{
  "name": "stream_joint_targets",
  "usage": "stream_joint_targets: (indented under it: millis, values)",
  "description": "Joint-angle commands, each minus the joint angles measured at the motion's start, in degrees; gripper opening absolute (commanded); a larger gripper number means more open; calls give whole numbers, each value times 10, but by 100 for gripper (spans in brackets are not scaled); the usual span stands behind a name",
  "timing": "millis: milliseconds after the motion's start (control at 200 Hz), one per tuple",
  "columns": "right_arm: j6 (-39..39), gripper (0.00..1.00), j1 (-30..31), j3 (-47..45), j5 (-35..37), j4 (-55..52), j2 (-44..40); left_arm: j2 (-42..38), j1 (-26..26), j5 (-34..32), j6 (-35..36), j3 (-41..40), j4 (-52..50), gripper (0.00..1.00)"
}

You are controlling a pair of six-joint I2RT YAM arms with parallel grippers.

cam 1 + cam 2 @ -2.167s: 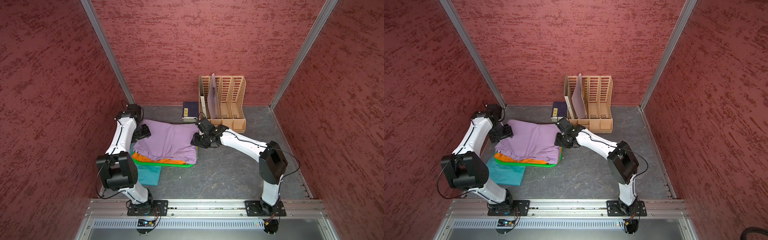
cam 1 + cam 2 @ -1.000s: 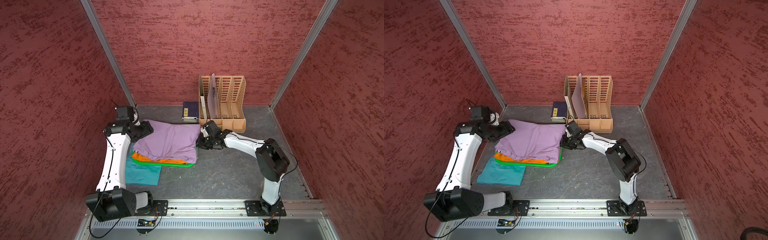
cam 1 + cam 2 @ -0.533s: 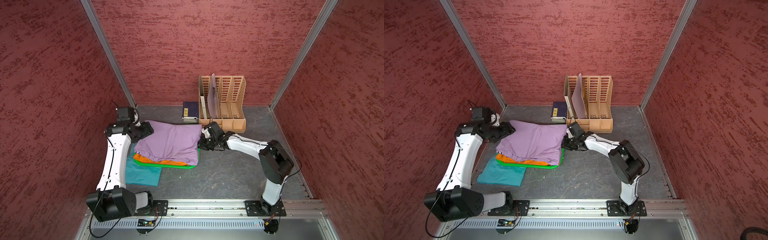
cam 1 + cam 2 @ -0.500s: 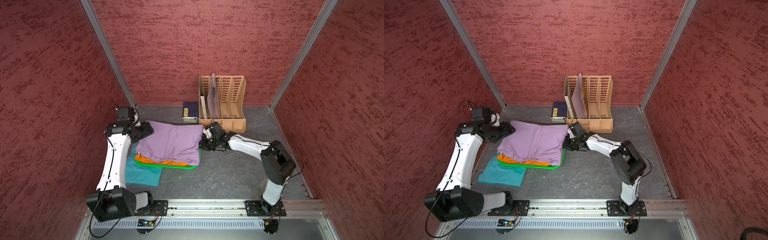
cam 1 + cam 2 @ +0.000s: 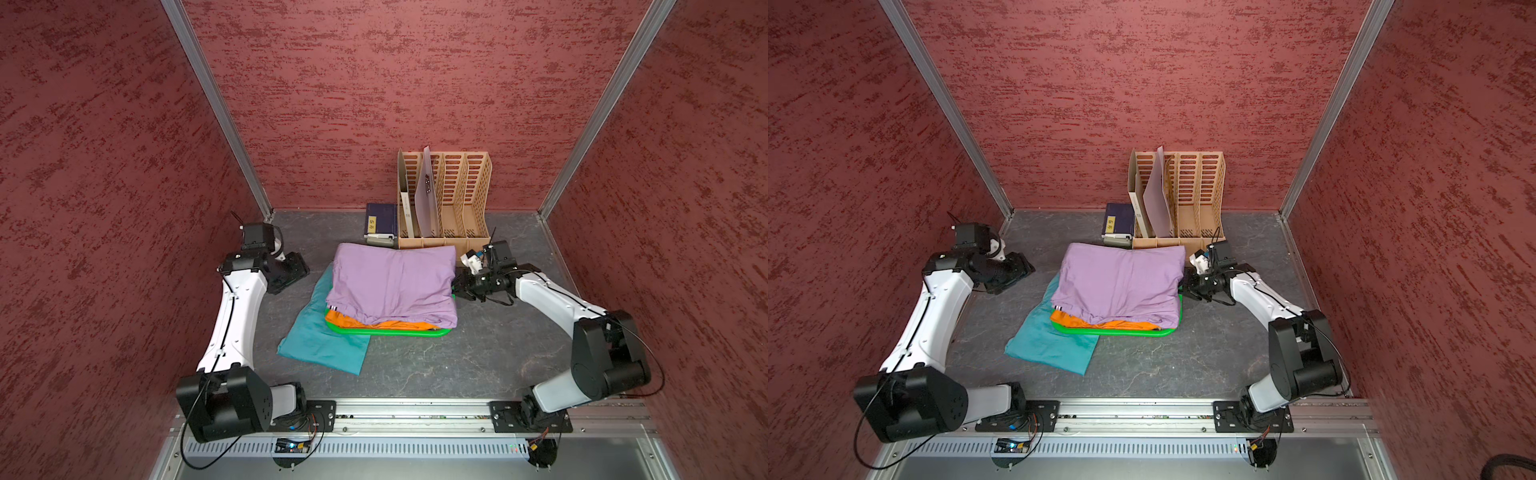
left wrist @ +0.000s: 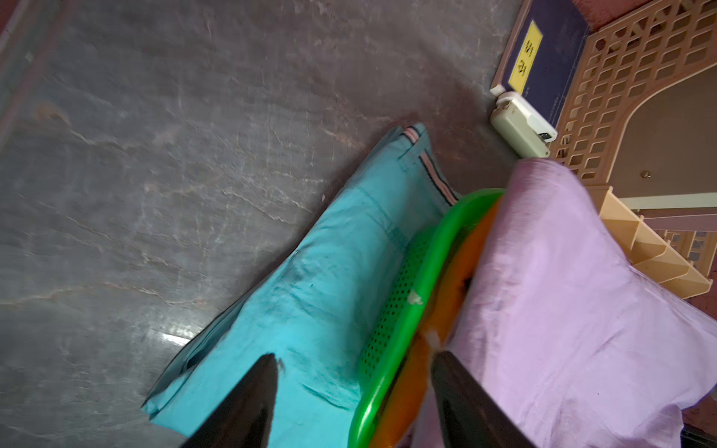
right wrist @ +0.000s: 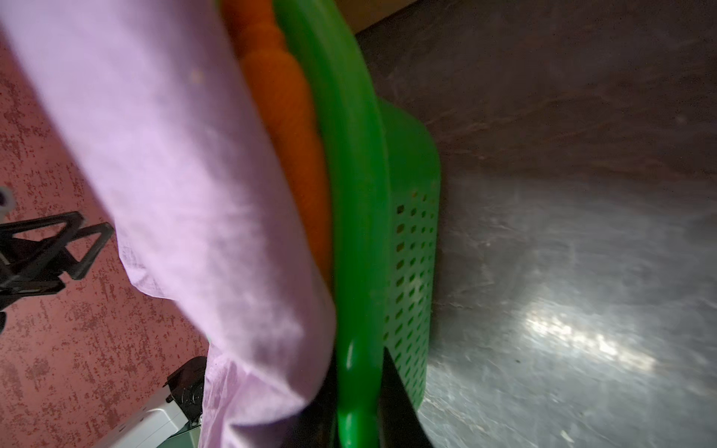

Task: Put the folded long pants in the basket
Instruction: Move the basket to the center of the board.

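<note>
Though laden, basket rim [image 7: 357,271] between right fingers [image 7: 399,411] (snug)

I see both top views evenly lit and sharp, walls [image 5: 83,166] splaying at the edges, while the right wrist view smears with blur and glare from above whitens the counter [image 7: 589,345].

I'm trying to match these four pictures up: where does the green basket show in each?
Top view: basket mid-floor, only its rim showing beneath the lilac pants.
Top view: basket likewise, green rim along its near edge.
Left wrist: rim and mesh wall between teal pants and orange pants.
Right wrist: rim and mesh wall between orange pants and bare floor.
Shared landmark: the lilac pants, on top in all four.
</note>
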Motion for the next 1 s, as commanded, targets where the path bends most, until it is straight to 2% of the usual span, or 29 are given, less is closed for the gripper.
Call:
stream_joint_targets:
  millis: [0, 55, 105, 245, 346, 451, 556, 631, 781, 841, 992]
  values:
    - [-22, 0, -24, 3, -27, 5, -14, 12, -4, 68, -42, -51, 42, 56]
    - [-23, 0, -26, -1, -20, 8, -13, 19, -13, 97, -61, -80, 65, 48]
    - [-23, 0, -29, -2, -16, 11, -12, 26, -31, 109, -74, -100, 83, 44]
    - [-22, 0, -37, 6, -11, 6, -14, 82, -81, 64, -100, -122, 81, 38]
    - [-18, 0, -40, 12, -9, 4, -19, 139, -121, -19, -108, -105, 52, 38]
    - [-18, 0, -44, 15, -2, 0, -27, 169, -119, -34, -124, -118, 72, 38]
    - [-25, 0, -51, 15, 23, -13, -41, 197, -119, 0, -129, -121, 88, 38]
    - [-42, 0, -58, 24, 71, -54, -58, 209, -131, -21, -132, -118, 91, 38]
    - [-96, 0, -76, 64, 194, -159, -57, 244, -119, -28, -131, -133, 110, 38]
    - [-105, 0, -80, 67, 250, -177, -57, 249, -113, -26, -132, -144, 121, 38]
    - [-116, 0, -93, 68, 335, -200, -45, 234, -105, -24, -133, -155, 128, 37]
